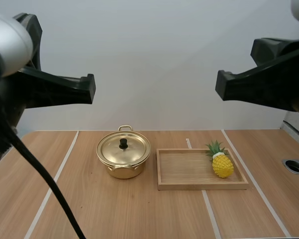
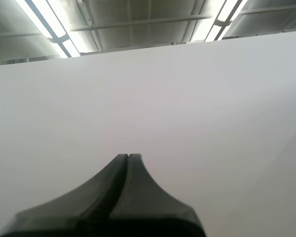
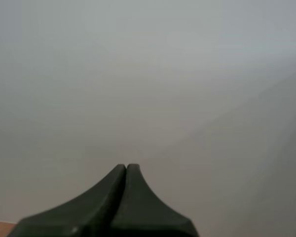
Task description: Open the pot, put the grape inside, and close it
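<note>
The left gripper (image 1: pixel 91 88) and right gripper (image 1: pixel 219 85) are matte black and blocky, with squared-off tips. Seen close, each one's two fingers (image 2: pixel 116 190) form one dark wedge, split by a thin seam and flaring to a broad base. A rounded silver-grey housing (image 1: pixel 7 42) tops the left arm.

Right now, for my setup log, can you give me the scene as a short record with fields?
pot: gold, on the table, left of the tray, not touching it
lid: on the pot, black knob up
tray: wooden
fruit: pineapple in the tray, at its right end; no grape
left gripper: fingers shut, empty, high above the table
right gripper: fingers shut, empty, high above the table
</note>
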{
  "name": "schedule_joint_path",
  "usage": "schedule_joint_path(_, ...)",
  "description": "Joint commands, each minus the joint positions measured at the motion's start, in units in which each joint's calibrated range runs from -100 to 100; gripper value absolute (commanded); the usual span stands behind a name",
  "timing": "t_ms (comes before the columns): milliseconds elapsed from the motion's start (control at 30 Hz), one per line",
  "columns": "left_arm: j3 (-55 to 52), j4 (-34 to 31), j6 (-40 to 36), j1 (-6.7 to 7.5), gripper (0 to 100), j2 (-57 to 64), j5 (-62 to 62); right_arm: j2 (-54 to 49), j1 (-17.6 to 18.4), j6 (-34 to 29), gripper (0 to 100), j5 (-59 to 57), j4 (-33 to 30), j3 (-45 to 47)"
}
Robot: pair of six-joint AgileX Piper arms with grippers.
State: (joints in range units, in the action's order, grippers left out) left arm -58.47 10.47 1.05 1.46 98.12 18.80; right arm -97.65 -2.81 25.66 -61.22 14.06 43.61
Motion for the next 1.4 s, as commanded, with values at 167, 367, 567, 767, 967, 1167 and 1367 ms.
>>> schedule_joint_path(167, -5.09, -0.08, -0.87, -1.08, 0, 0.47, -1.58, -2.35, -1.34, -4.96, 0, -5.11, -4.65, 6.92)
schedule_joint_path(367, -7.4, -1.7, -0.94, -1.08, 0, 1.1, -1.42, -2.35, -1.34, -5.32, 0, -4.22, -4.65, 11.68)
schedule_joint_path(567, -14.89, -1.7, -0.94, -1.08, 0, 1.1, -8.23, -2.35, -1.34, -5.32, 0, 10.85, -6.36, 20.08)
schedule_joint_path(767, -26.3, -1.7, -0.94, -1.08, 0, 1.1, -22.22, -2.35, -1.34, -5.15, 0, 26.64, -7.55, 31.4)
schedule_joint_path(967, -32.41, -1.7, 3.35, -1.08, 0, 1.1, -22.41, -2.35, -1.34, -5.15, 0, 32.26, -7.55, 40.41)
schedule_joint_path(1167, -35.74, -1.7, 3.44, -1.08, 0, 1.1, -17.93, -2.35, -1.34, -5.15, 0, 32.26, -7.55, 47.44)
schedule_joint_path(1367, -37.69, -1.7, 3.44, -1.08, 0, 1.1, -2.29, -2.35, -1.34, -5.15, 0, 32.26, -7.55, 52.03)
